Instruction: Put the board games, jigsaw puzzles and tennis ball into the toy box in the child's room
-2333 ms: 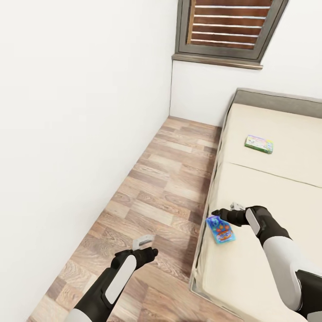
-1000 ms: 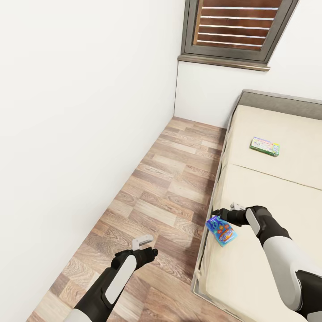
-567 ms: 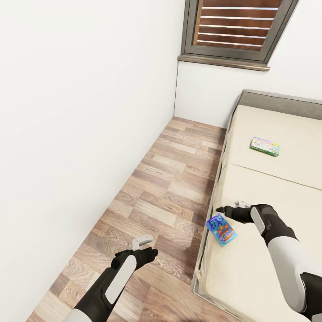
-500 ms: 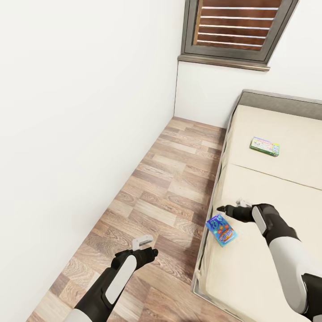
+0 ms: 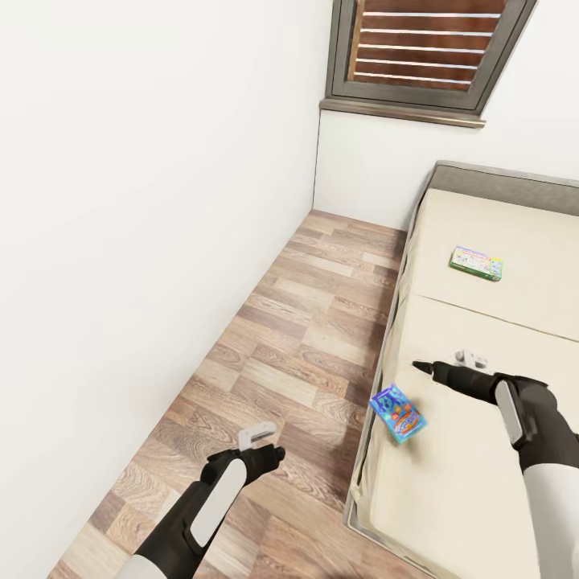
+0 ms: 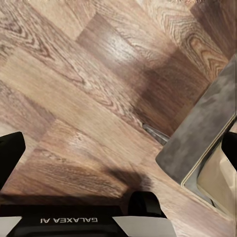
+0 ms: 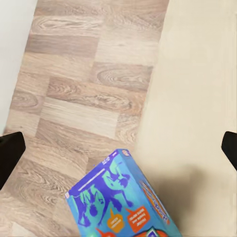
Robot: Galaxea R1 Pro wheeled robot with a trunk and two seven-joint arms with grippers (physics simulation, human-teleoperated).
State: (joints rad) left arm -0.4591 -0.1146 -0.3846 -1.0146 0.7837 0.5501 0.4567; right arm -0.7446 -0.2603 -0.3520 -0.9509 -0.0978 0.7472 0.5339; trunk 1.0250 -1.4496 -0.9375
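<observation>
Bed pickup: my right gripper (image 5: 418,367), jaws apart and empty, hovers beside the blue board game (image 5: 398,413); next, I descend and pinch it.

Two board games (image 5: 398,412) (image 5: 476,264) lie on the bed (image 5: 482,466), right of the floor (image 5: 297,354).

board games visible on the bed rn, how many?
2: a blue box at the bed's near edge by the floor, and a green one farther up the mattress. No others visible.
</observation>
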